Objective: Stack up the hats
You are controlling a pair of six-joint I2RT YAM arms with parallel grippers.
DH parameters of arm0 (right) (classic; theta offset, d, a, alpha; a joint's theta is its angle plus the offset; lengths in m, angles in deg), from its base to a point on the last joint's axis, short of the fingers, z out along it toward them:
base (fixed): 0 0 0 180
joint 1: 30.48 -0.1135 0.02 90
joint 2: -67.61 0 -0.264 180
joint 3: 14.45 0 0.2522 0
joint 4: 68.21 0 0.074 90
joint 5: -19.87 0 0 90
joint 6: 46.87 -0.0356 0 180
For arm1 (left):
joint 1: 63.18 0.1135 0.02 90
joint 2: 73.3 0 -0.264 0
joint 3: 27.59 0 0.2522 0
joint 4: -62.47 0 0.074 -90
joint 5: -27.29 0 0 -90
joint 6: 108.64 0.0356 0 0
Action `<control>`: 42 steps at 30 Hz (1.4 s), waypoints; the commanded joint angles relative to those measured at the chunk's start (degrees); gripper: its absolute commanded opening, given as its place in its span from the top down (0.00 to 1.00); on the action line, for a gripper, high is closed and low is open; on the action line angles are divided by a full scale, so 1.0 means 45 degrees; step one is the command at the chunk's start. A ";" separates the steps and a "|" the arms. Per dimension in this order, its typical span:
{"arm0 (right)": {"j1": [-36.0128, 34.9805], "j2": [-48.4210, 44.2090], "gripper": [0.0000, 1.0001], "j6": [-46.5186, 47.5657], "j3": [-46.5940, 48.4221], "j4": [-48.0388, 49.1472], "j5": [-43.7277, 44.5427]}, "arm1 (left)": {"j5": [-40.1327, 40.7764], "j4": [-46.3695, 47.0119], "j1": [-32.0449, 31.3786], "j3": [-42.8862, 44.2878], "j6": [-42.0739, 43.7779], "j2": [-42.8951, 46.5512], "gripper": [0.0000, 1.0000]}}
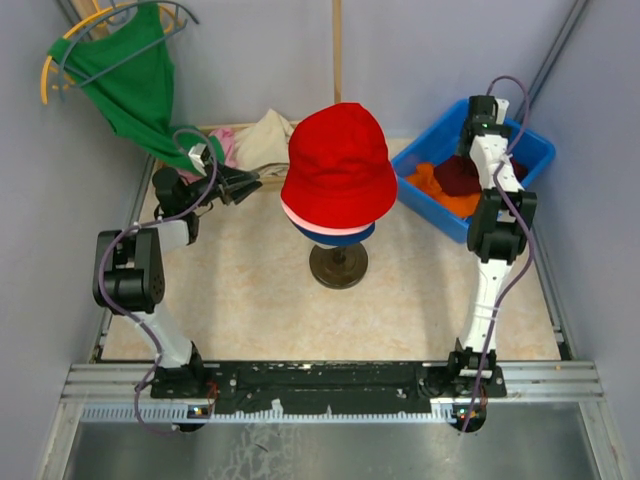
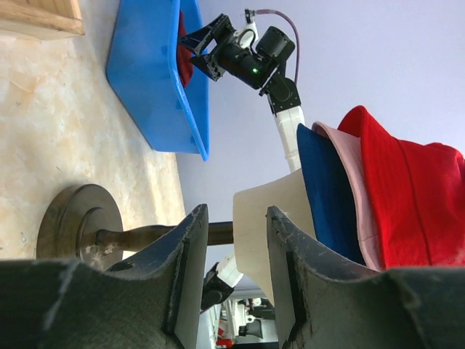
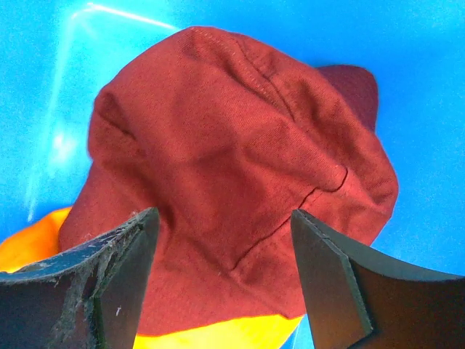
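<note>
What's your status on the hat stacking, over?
Left gripper open, empty, beside the stand. Right gripper open above dark red beanie in blue bin. Red hat topmost on stand; orange hat also in bin. Nothing blocking the beanie.

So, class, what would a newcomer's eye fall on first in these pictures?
The bright red hat at the table's middle, topping a pink hat and a navy hat on a stand. Next, the blue bin at the back right, where the right tool hangs open over a dark red beanie lying on an orange hat.
</note>
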 commanded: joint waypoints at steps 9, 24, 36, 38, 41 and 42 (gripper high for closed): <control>-0.0185 0.1306 0.31 0.0583 0.1518 0.0605 0.2239 | -0.0262 0.2352 0.0130 0.0309 -0.1164 -0.1253 0.58; -0.0285 0.0790 1.00 0.0482 0.1770 0.0315 0.2310 | -0.0518 0.0629 0.0113 0.0769 0.0052 -0.1023 0.59; -0.0283 -0.4706 1.00 -0.0699 0.0912 -0.1418 -0.0511 | -0.0152 -0.8663 -0.0052 0.3210 0.6072 0.1021 0.60; -0.0283 -0.5238 1.00 -0.0967 0.1038 -0.1777 -0.1008 | -0.0163 -0.8705 -0.0143 0.3247 0.6035 0.1320 0.60; -0.0261 -0.5593 1.00 -0.1353 0.1774 -0.2607 -0.2040 | -0.0166 -0.8757 -0.0268 0.3319 0.5919 0.1758 0.60; -0.0264 -0.5699 1.00 -0.1502 0.2074 -0.2796 -0.2490 | -0.0204 -0.8774 -0.0296 0.3386 0.5867 0.1856 0.60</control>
